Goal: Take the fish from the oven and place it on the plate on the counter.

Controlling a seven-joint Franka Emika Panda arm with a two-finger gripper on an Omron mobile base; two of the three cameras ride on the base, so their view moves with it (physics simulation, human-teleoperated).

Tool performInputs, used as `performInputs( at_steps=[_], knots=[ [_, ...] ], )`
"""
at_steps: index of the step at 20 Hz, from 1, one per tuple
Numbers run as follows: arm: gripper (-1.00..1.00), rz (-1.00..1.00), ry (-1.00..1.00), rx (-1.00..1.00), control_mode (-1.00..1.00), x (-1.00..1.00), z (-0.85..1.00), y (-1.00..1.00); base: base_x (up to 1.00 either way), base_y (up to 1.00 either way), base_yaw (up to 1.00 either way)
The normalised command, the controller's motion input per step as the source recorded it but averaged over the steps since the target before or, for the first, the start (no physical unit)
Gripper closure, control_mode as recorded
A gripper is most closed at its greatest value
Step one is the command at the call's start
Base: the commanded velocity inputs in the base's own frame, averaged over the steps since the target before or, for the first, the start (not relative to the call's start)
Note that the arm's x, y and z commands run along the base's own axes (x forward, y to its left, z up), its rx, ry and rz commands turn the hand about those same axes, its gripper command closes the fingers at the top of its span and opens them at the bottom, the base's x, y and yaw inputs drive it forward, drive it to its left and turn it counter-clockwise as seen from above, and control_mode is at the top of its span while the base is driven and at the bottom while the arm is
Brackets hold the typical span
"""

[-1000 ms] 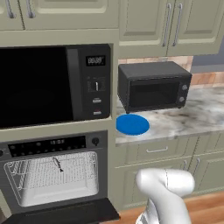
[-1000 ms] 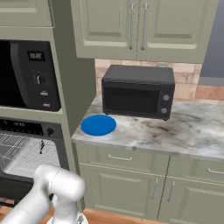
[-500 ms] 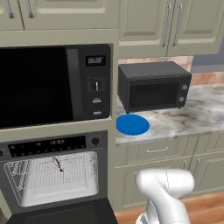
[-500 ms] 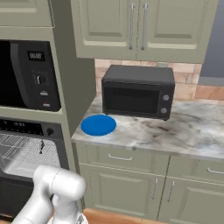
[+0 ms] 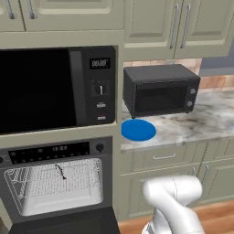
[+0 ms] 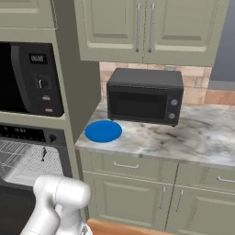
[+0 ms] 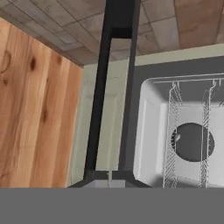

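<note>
Tiny dark fish lying on the wire rack inside the open oven (door dropped down). Blue plate on the tabletop, right of the oven, near the small microwave. Hand clenched, grasping nothing.

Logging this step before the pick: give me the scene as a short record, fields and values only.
oven: door dropped open, pale interior and wire rack showing
fish: small dark sliver on the wire rack, inside the oven
plate: blue, bare, on the counter left of the small microwave
large microwave: built in above the oven, door shut
gripper: shut, holding nothing as far as the views show
task state: fish not yet picked up
</note>
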Motion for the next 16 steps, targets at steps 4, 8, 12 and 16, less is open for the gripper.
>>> performInputs(
  at_steps=[4, 8, 12, 16],
  knots=[
    [1.0, 0.09, -0.04, 0.0, -1.0, -1.0, 0.44, 0.15, 0.0, 0.0, 0.0],
    [1.0, 0.06, -0.08, 0.0, -1.0, -0.82, 0.63, 0.18, 0.0, 0.0, 0.0],
    [1.0, 0.01, -0.06, 0.0, -1.0, -0.17, 0.76, 0.06, 0.0, 0.0, 0.0],
    [1.0, 0.0, -0.07, 0.0, -1.0, 0.18, 0.84, 0.0, 0.0, 0.0, 0.0]
  ],
)
